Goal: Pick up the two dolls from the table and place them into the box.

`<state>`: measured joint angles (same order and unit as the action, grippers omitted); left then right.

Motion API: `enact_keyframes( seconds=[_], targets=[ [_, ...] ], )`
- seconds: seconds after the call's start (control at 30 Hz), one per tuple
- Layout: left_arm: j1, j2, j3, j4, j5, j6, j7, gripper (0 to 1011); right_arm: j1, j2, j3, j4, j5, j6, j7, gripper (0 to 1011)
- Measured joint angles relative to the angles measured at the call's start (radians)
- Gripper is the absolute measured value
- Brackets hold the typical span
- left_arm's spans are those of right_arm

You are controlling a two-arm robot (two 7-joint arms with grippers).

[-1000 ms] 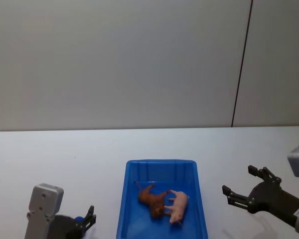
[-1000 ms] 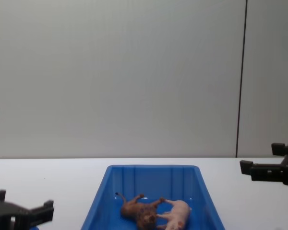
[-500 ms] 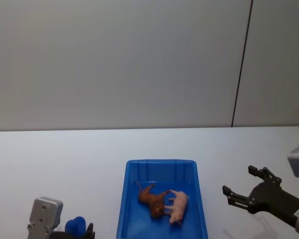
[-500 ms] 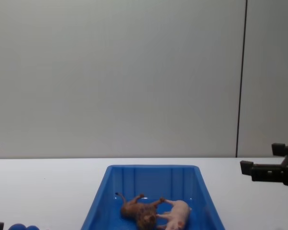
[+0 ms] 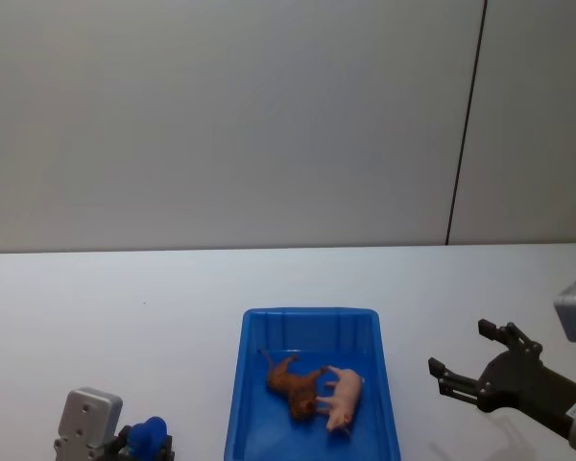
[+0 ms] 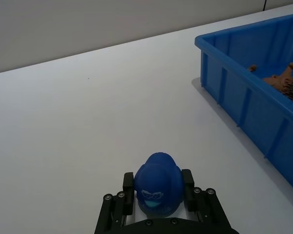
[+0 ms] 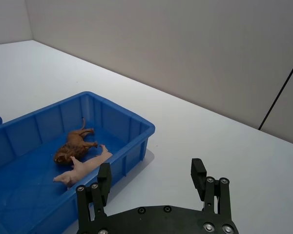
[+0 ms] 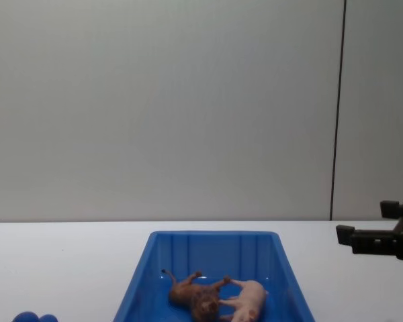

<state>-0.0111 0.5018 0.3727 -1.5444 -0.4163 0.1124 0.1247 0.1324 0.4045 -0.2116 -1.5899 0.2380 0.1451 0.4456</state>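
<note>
Left arm retracting
Left gripper [image 6: 157, 192] pulls back from the box [image 5: 310, 322], sinking low; blue rounded object [image 5: 147, 438] now shows between its fingers.

Two dolls lie in the one box [image 5: 312, 322]: one brown lion [image 5: 292, 379] and one pink pig [image 5: 343, 396], well left of the right gripper [image 5: 466, 363]. One blue rounded toy [image 6: 157, 180] sits between the left gripper's [image 6: 158, 187] fingers. Two grippers, one table [image 5: 154, 307].
</note>
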Motion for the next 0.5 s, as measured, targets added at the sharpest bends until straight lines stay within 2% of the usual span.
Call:
enact_keyframes(
  seconds=[0.03, 0.13, 0.5],
  targets=[
    [0.0, 0.0, -0.001, 0.0, 0.002, 0.0, -0.002, 576, 0.0, 0.0, 0.0, 0.0, 0.0, 0.0, 0.0, 1001],
    [-0.004, -0.001, -0.003, -0.005, 0.016, -0.004, -0.014, 540, 0.0, 0.0, 0.0, 0.0, 0.0, 0.0, 0.0, 1001],
    [-0.041, -0.021, -0.007, -0.04, 0.079, -0.026, -0.073, 466, 0.0, 0.0, 0.0, 0.0, 0.0, 0.0, 0.0, 1001]
  ],
)
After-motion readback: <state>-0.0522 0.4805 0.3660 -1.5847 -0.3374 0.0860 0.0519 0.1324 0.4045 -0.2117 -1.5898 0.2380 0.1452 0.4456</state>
